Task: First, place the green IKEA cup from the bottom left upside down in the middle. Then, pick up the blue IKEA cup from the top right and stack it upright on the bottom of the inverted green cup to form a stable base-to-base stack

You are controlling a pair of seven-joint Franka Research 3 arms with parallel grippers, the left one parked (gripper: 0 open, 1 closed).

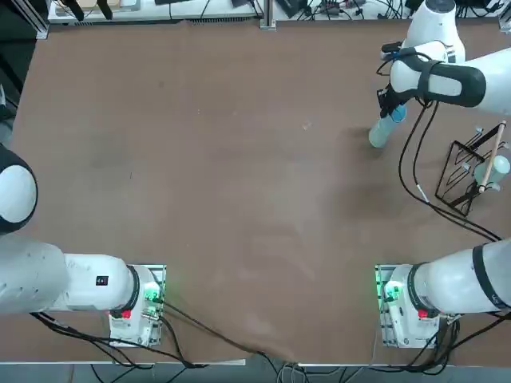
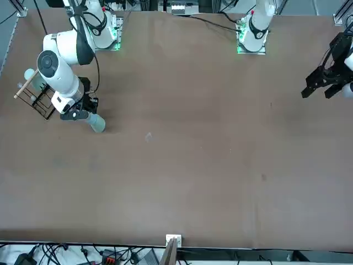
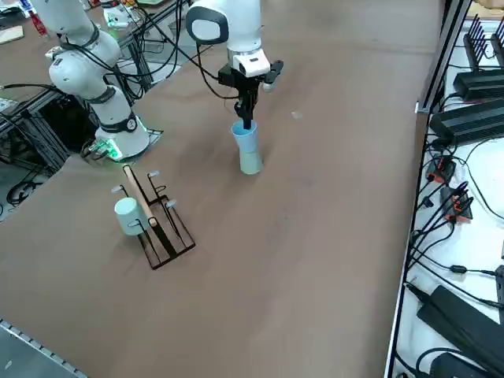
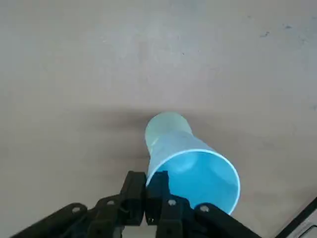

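The green IKEA cup [image 3: 250, 162] stands upside down on the brown table, toward the far right in the top view [image 1: 380, 133]. Directly on top of it is the blue IKEA cup [image 3: 245, 135], upright with its mouth open upward [image 4: 198, 173]. Its base appears to meet the green cup's [image 4: 167, 124] base. My right gripper [image 4: 152, 187] comes down from above. It is shut on the near wall of the blue cup's rim, with one finger inside and one outside. In the front view the arm covers most of the blue cup, and the green cup [image 2: 97, 122] shows below it.
A black wire rack [image 3: 161, 228] with a wooden bar stands at the table's right edge, close to the stack [image 1: 469, 171]. A pale cup [image 3: 126, 215] hangs on it. The right arm's black cable [image 1: 415, 171] loops over the table between the stack and the rack.
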